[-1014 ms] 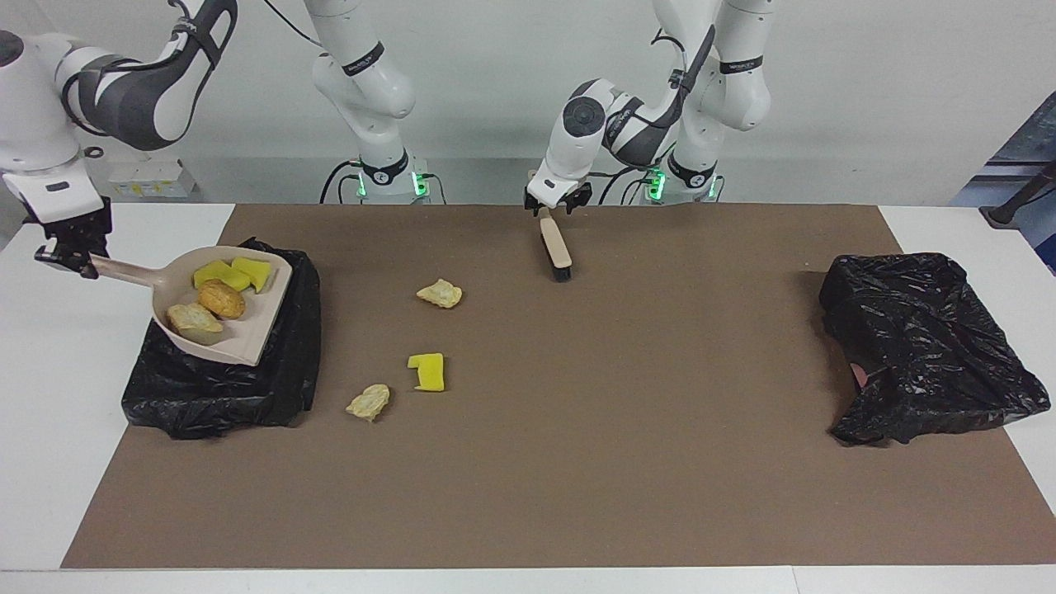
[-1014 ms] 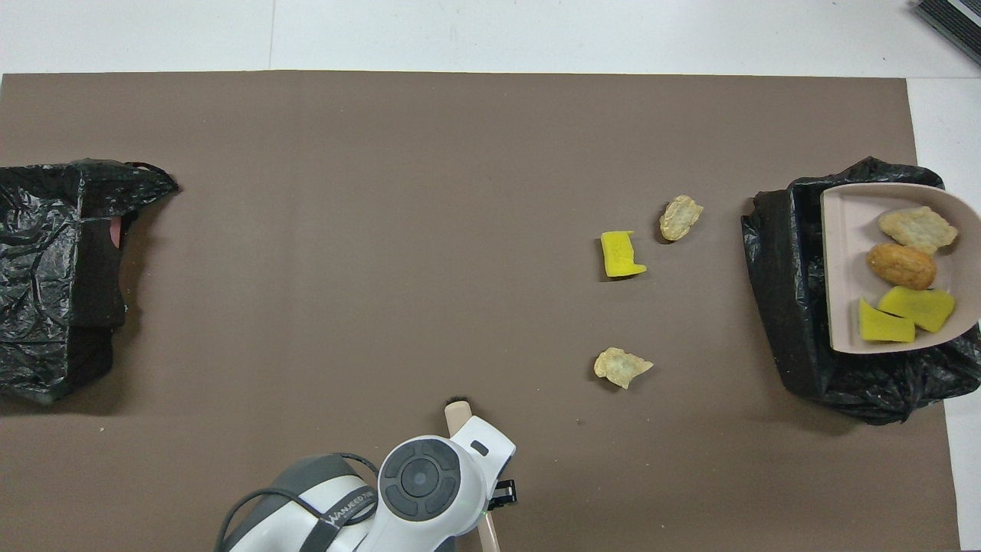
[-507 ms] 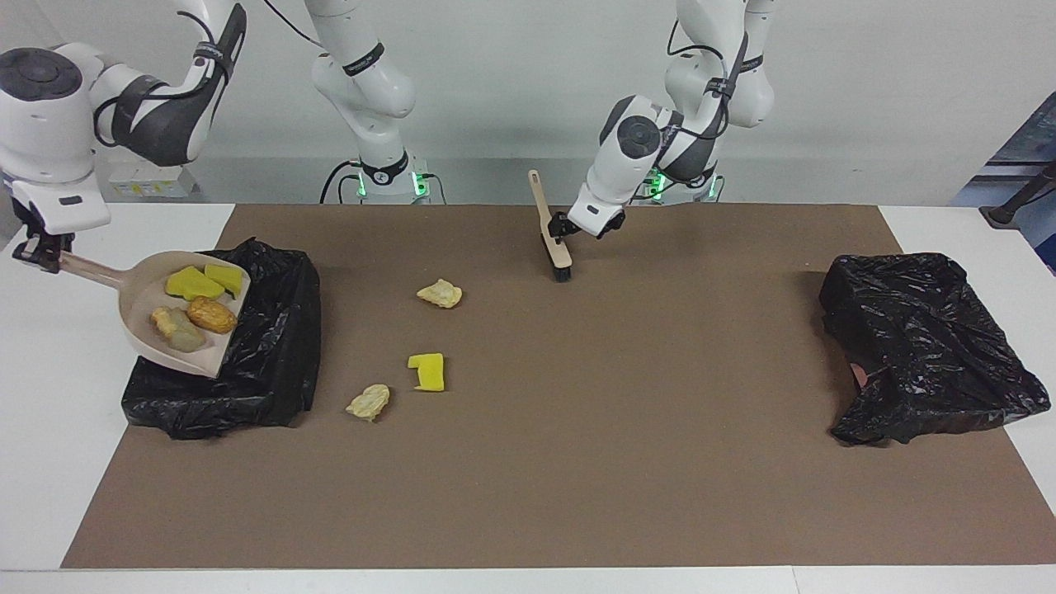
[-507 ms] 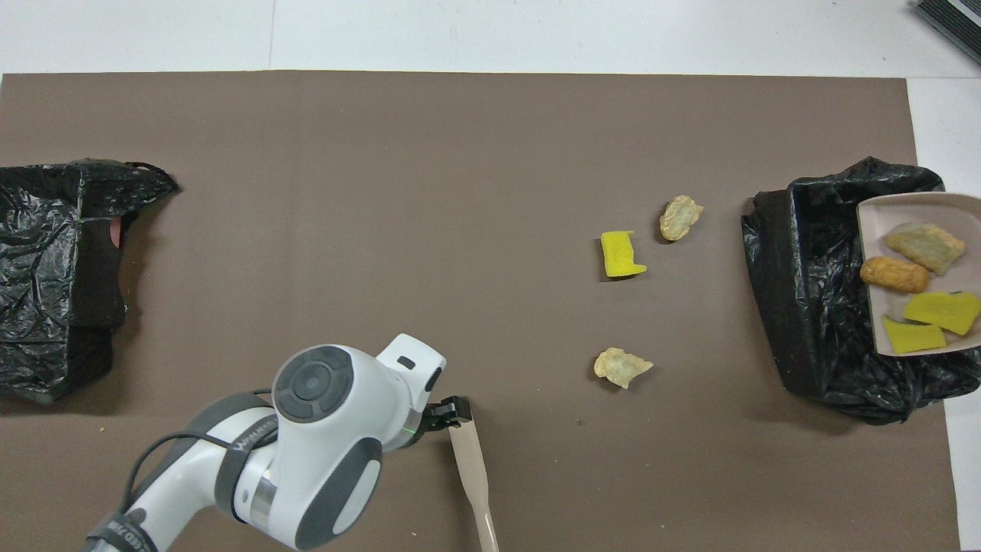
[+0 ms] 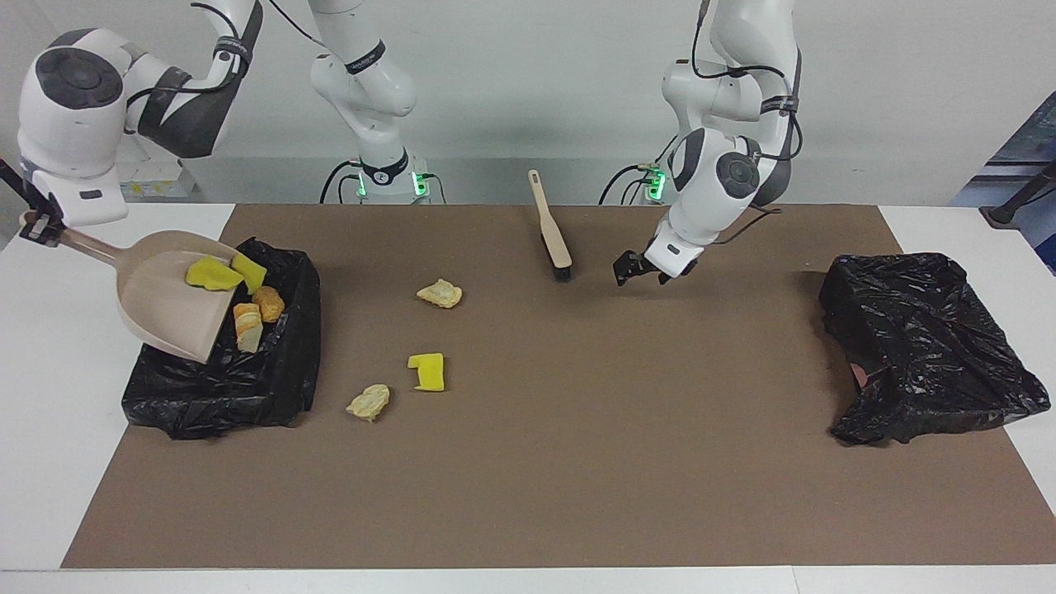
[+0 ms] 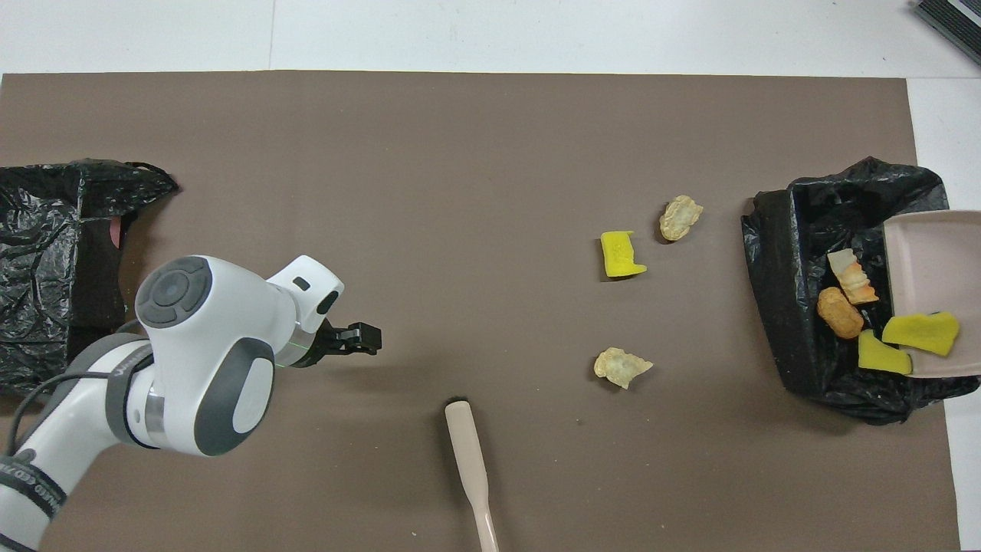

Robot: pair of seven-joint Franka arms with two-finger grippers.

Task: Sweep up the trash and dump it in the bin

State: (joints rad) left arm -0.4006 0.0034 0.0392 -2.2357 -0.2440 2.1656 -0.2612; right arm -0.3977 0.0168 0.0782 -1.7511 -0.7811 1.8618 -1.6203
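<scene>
Overhead view: spongy yellow trash [image 6: 622,254], smooth beige dustpan [image 5: 169,293] gripped by right hand [image 5: 33,227], left hand [image 5: 639,272] open.

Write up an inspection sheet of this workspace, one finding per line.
Surface: brown mat over a white table.
Job's things: tilted dustpan tipping yellow and tan scraps into the black-lined bin; three scraps on the mat; brush lying free.
Clutter: second black-lined bin at the left arm's end.
Grippers: left pincer open, empty, over the mat; right pincer shut on the dustpan handle.
Cables: along the arms.
Surroundings: plain wall.
</scene>
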